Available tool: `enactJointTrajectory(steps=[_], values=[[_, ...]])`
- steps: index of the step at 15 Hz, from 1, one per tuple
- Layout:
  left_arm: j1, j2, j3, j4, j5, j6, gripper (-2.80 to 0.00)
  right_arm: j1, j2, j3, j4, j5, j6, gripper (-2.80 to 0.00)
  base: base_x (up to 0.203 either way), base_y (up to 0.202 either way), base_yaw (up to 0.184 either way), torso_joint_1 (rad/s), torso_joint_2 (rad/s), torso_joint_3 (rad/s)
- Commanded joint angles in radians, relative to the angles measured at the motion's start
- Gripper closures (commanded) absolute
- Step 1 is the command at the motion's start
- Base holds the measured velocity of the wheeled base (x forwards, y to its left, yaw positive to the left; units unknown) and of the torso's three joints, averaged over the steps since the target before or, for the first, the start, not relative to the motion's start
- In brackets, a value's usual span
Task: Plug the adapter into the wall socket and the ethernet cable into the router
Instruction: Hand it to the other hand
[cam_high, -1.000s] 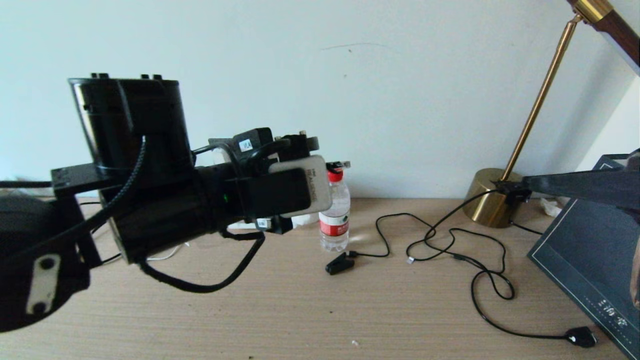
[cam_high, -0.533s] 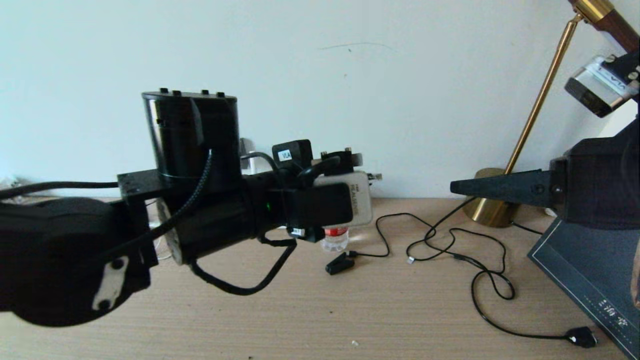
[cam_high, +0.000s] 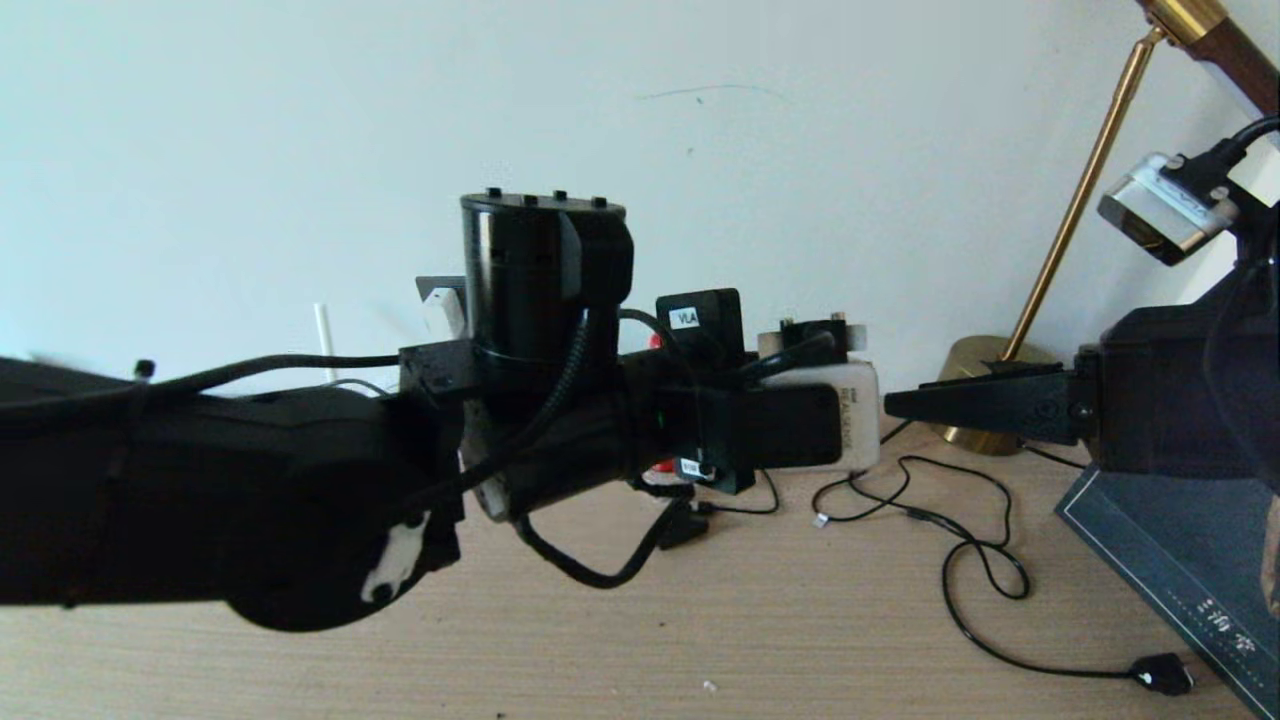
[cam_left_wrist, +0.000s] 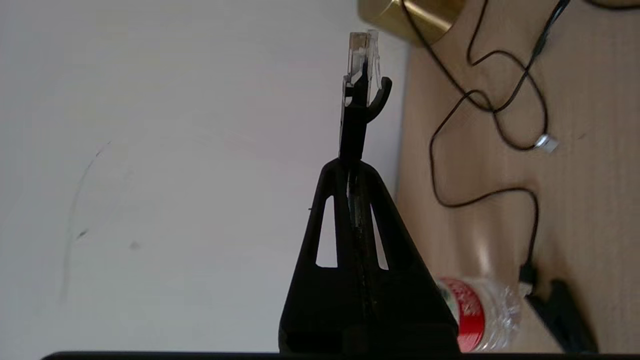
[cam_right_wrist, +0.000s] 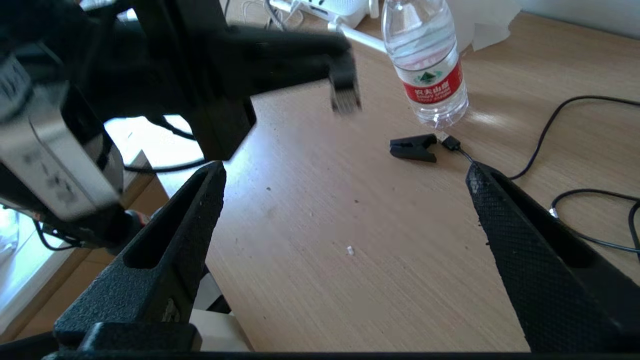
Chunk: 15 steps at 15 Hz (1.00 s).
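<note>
Now the left gripper (cam_left_wrist: 356, 150) has its jaws pressed tight on the ethernet cable (cam_left_wrist: 359, 90), pinching the black boot so the clear tip pokes out past the fingertips, free to enter a port. That grip makes sense: hold behind the plug, leave the business end bare. The arm stretches across the middle of the desk (cam_high: 700, 640), high above the wood, carrying the plug in the air rather than dragging it.

Facing it from the desk's right side, the right gripper (cam_right_wrist: 345, 185) hangs with its jaws spread wide and nothing between them, looking ready to receive or steady something, though I can't say what it's after.

Out towards the desk's back edge, the router (cam_right_wrist: 334, 9) shows only as a white sliver with one stick antenna, to the left of the water bottle (cam_right_wrist: 427, 70). A black clip (cam_right_wrist: 414, 148) on thin wire lies just in front of the bottle. The brass lamp base (cam_high: 985, 385) sits at the back right. Adapter and wall socket: I can't make them out for certain.
</note>
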<state>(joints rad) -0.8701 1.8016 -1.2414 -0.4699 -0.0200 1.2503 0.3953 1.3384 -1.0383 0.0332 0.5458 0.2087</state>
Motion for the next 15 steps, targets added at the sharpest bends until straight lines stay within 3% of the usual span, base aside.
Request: enactJointTrajectory(steps=[1,4,15], values=[[-0.009,0.015,-0.004,-0.001,-0.001,0.006,0.00,0.000,-0.002,0.031,-0.060,0.003,0.004,-2.80,0.000,0.000,0.000,0.000,0.00,0.000],[-0.009,0.001,0.013,0.001,-0.015,0.006,0.00,0.000,0.008,0.057,-0.132,0.003,0.012,-2.80,0.000,0.000,0.000,0.000,0.00,0.000],[-0.038,-0.015,0.022,-0.003,-0.014,0.004,0.00,0.000,0.030,0.060,-0.133,0.002,0.011,-2.80,0.000,0.000,0.000,0.000,0.00,0.000]])
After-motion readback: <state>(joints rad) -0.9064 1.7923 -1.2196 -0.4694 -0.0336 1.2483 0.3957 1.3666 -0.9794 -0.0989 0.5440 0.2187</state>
